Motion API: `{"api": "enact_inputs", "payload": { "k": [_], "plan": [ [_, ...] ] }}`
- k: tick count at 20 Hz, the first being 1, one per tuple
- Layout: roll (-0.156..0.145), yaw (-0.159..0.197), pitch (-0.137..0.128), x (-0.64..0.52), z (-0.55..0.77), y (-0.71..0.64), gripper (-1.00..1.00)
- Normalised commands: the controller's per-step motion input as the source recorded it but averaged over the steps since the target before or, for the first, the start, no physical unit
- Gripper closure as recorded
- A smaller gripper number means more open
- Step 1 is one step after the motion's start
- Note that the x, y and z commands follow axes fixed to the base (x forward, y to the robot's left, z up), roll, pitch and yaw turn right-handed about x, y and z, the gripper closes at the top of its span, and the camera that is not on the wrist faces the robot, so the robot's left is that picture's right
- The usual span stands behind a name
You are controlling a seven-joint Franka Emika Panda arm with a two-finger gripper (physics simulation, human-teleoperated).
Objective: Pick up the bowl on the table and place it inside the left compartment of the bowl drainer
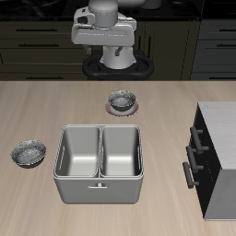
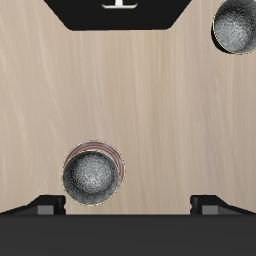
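The bowl (image 1: 28, 152) is small, dark grey and speckled, and it rests on the table (image 1: 166, 111) beside the bowl drainer (image 1: 99, 189), near the table's side edge. The wrist view catches the bowl (image 2: 238, 27) at its border. The drainer is a grey metal basin with two wells, and its left compartment (image 1: 79, 152) holds nothing. My gripper (image 2: 128, 204) hangs high over the back of the table, far from the bowl. It is open, with dark fingertips (image 2: 45, 205) set wide apart and nothing between them.
A matching bowl on a pinkish-brown plate (image 1: 121, 102) sits behind the drainer, and my gripper is almost over this bowl and plate (image 2: 93, 172). A grey cabinet with dark handles (image 1: 217, 157) stands on the drainer's other side.
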Motion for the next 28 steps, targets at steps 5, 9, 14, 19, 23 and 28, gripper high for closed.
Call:
{"api": "enact_inputs", "payload": {
  "k": [5,9,14,19,23,28],
  "plan": [
    [-0.032,-0.001,0.000,0.13,0.04,-0.45,-1.00],
    [-0.030,0.015,0.017,0.13,0.02,-0.56,-1.00],
    [0.003,0.040,0.013,0.12,0.00,-0.63,-1.00],
    [-0.068,-0.046,0.012,0.07,0.10,-0.68,-1.00],
    [-0.067,-0.013,-0.018,0.03,0.07,-0.52,-1.00],
    [-0.030,0.019,-0.006,0.01,0.10,-0.43,-1.00]
  ]
}}
